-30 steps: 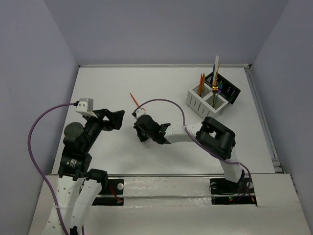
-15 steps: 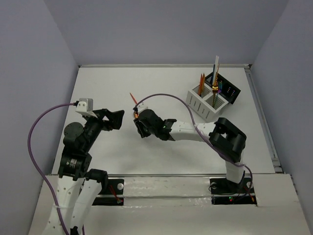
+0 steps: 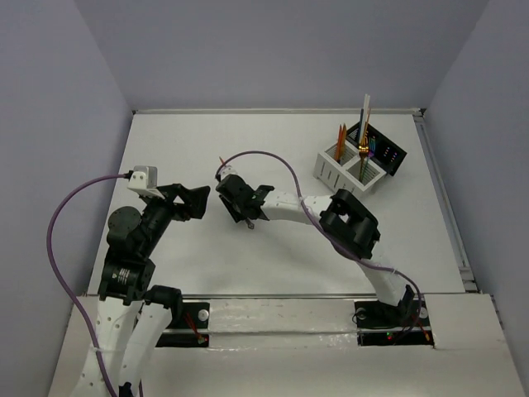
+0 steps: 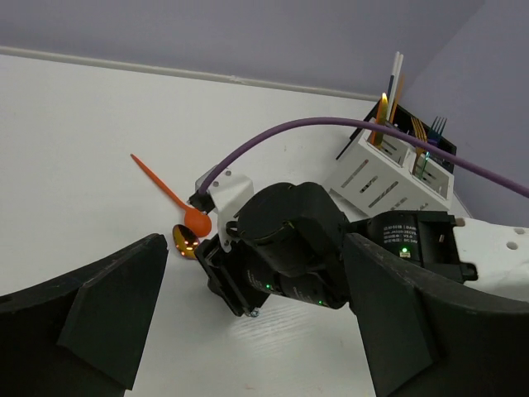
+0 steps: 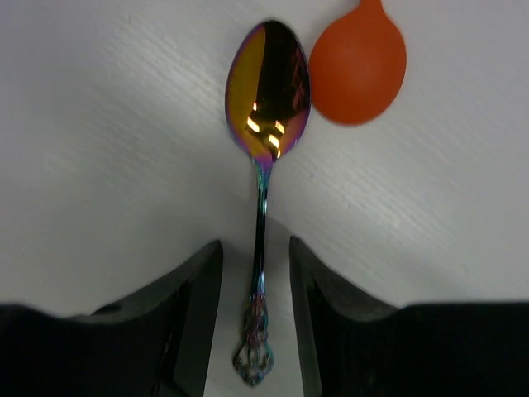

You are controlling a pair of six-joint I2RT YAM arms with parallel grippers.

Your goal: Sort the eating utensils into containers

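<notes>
The left end effector [image 3: 199, 203] was positioned above the worktop [image 3: 273, 265], left of centre. Its fingers were apart and nothing was held between them. Just to its right, the right end effector [image 5: 254, 273] was positioned low over the iridescent spoon [image 5: 259, 198]. Its jaws were apart, with one finger on each side of the handle and a gap at both, so nothing was gripped. The spoon lay flat, left of the worktop centre, with the bowl of the orange spoon [image 5: 358, 70] just beside its own bowl.

Slippage was judged the main risk. The handle was thin, polished metal with an embossed end, lying flush on the smooth white surface. Closing fingers could therefore ride over it or pinch it off-axis. A tilted lift could nudge the matte plastic orange spoon. The white slatted caddy [image 3: 337, 175] and the black perforated box [image 3: 388, 155] stood near the far right corner. Upright pieces were already held in them and could obstruct insertion.
</notes>
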